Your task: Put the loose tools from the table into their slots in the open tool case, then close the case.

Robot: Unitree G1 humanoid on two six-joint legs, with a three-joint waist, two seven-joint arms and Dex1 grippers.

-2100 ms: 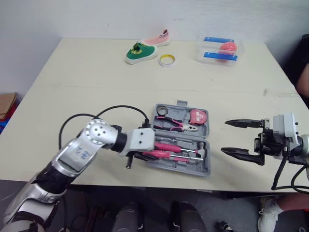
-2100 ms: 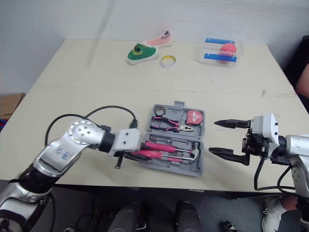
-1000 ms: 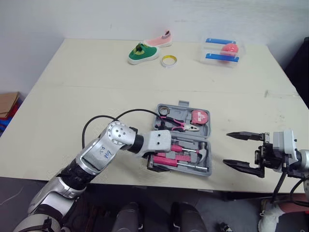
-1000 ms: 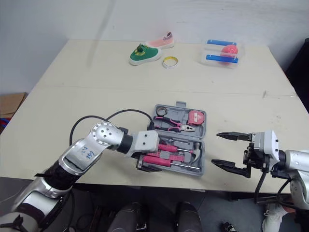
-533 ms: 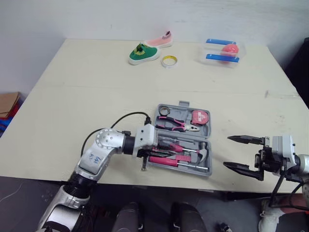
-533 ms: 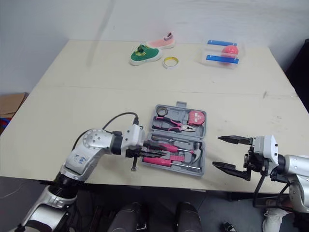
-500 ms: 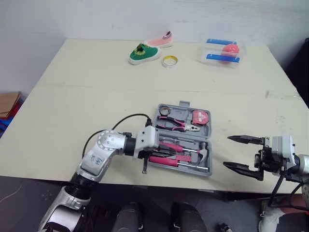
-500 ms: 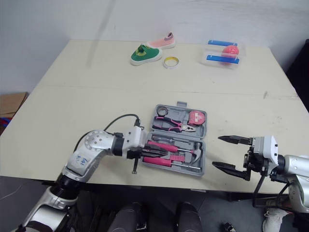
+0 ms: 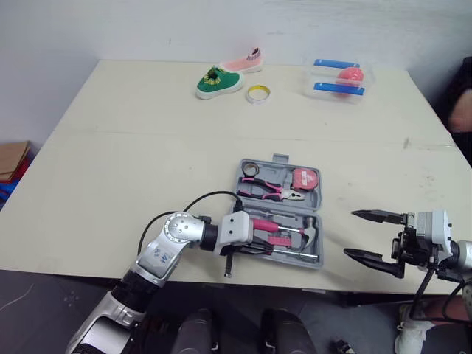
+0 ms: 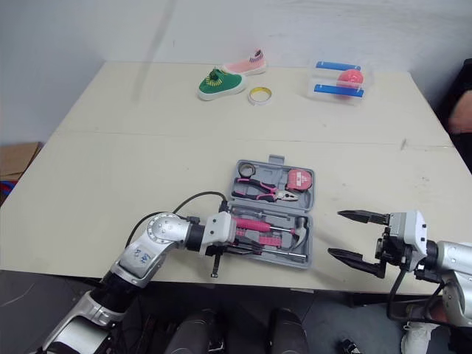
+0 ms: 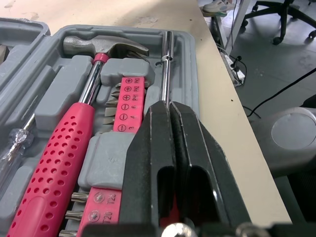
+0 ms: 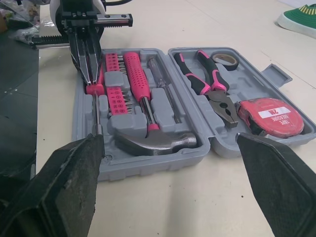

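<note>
The tool case (image 12: 148, 165) lies open at the desk's (image 9: 133, 147) near edge, right of middle, both halves flat. The hammer (image 12: 148, 138), pliers (image 12: 207, 89), tape measure (image 12: 269, 116) and bits (image 12: 116, 94) sit in their slots. Along the case's nearest wall a slim screwdriver (image 11: 167, 69) lies in its groove, and the left end effector (image 11: 169, 104) rests over it, fingers together. The right end effector (image 9: 351, 233) hangs spread apart by the near right corner, well apart from the case. Packing looks nearly done. Seating this screwdriver and closing the case remain. A yellow tape ring (image 9: 257, 92) lies at the far edge.
</note>
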